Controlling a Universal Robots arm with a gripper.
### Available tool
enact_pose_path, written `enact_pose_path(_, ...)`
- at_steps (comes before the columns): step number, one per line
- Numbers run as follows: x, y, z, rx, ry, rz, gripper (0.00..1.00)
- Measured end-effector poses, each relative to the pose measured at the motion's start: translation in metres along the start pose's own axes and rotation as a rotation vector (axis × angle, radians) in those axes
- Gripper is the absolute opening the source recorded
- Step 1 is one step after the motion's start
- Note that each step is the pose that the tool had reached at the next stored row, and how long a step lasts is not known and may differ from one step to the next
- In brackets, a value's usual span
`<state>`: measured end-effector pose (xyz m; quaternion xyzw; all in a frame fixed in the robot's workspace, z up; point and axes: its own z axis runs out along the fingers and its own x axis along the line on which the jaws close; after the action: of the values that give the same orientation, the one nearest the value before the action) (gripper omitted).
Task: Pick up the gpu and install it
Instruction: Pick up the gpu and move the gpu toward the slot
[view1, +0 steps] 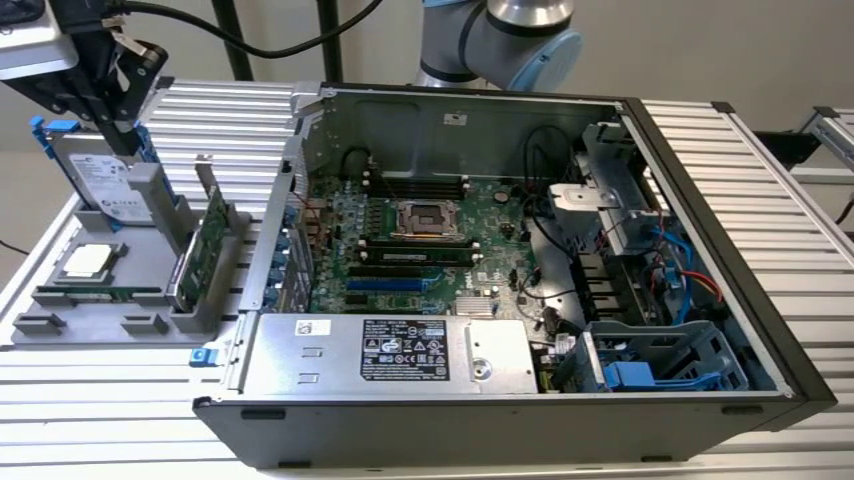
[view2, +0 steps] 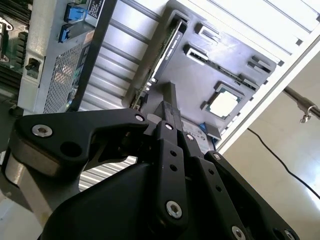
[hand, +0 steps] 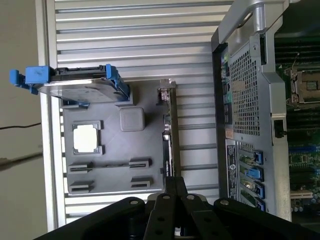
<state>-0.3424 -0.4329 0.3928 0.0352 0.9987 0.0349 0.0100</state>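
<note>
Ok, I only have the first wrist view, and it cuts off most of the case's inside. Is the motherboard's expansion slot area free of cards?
Observer: Yes. In the exterior view the blue slot on the motherboard holds no card.
Operator: And the gpu? I see just its edge.
Observer: The exterior view shows the gpu standing upright in the grey tray, its green board face visible, well apart from the claw.

Tool (hand: 175, 180) aims down — fingers (hand: 170, 189) pressed together at the tips.
</note>
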Motion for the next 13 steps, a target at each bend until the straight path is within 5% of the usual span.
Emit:
enact_pose_path(8,0.0000,0.0000,0.0000,-0.0002,0.0000,0.000,0.00)
enact_pose_path(9,0.0000,0.0000,0.0000,-0.0003,0.0000,0.000,1.00)
enact_pose_path(13,0.0000,0.0000,0.0000,-0.0004,0.0000,0.000,1.00)
